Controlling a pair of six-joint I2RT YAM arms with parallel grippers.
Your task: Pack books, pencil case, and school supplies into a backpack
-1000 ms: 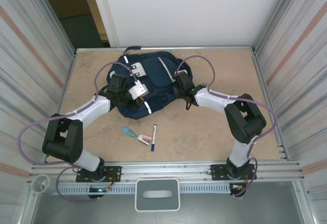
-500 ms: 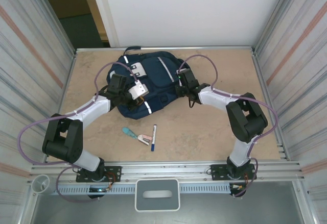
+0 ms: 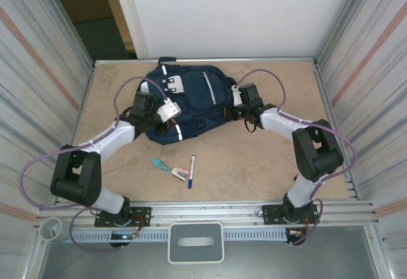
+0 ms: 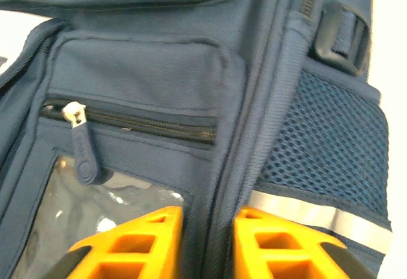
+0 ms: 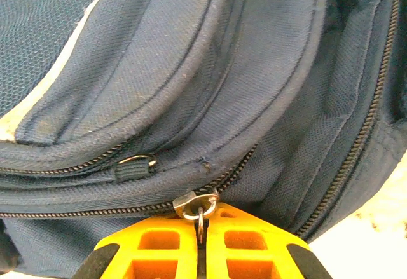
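Note:
The navy backpack (image 3: 191, 98) lies at the back middle of the table. My left gripper (image 3: 162, 117) is at its left front corner. In the left wrist view the orange fingers (image 4: 146, 241) stand slightly apart astride a raised seam of the backpack (image 4: 159, 75), beside a zipped pocket. My right gripper (image 3: 235, 101) is at the backpack's right side, shut on the metal zipper pull (image 5: 198, 204) of the main zip on the backpack (image 5: 191, 69). The white marker with a blue cap (image 3: 191, 170) and the teal-and-pink item (image 3: 168, 169) lie on the table in front. Books and pencil case are out of view.
Pale striped walls (image 3: 38, 101) close in both sides of the beige table (image 3: 267, 177), with a white wall behind. A small thin grey item (image 3: 289, 158) lies near the right arm. A metal rail (image 3: 203, 210) runs along the near edge.
My right gripper closed on the zipper pull and moved right and away, dragging the backpack's right side with it. My left jaws have parted a little.

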